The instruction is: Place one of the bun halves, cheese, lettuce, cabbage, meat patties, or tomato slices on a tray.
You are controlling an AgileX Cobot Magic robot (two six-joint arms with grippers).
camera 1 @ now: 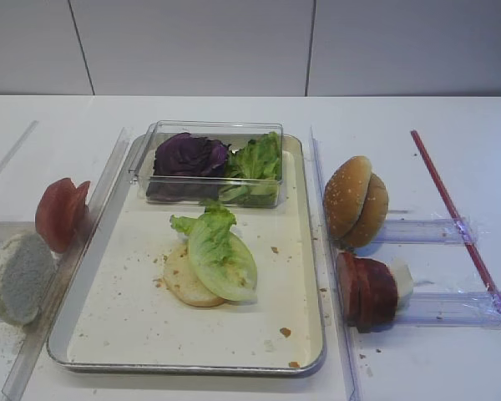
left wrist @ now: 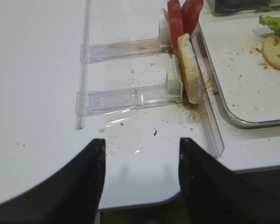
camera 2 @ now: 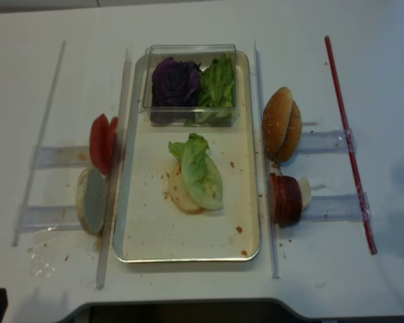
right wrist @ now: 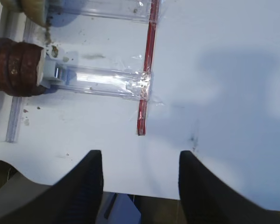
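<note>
The silver tray (camera 1: 108, 326) lies in the middle of the table. On it a pale flat bun half (camera 1: 182, 282) lies under the lettuce (camera 1: 221, 255). Left of the tray stand tomato slices (camera 1: 60, 213) and a pale bun half (camera 1: 18, 277). On the right are sesame bun halves (camera 1: 355, 200), meat patties (camera 1: 366, 291) and cheese (camera 1: 401, 280). Purple cabbage (camera 1: 188, 156) sits in a clear box. My left gripper (left wrist: 140, 140) is open and empty near the table's front edge, short of the bun half (left wrist: 189, 70). My right gripper (right wrist: 140, 153) is open and empty, right of the patties (right wrist: 16, 65).
The clear plastic box (camera 1: 271, 132) at the tray's far end also holds dark green leaves (camera 1: 257, 163). Clear acrylic rails and holders (left wrist: 126, 95) flank the tray. A red strip (right wrist: 147, 70) runs along the right side. Crumbs dot the tray.
</note>
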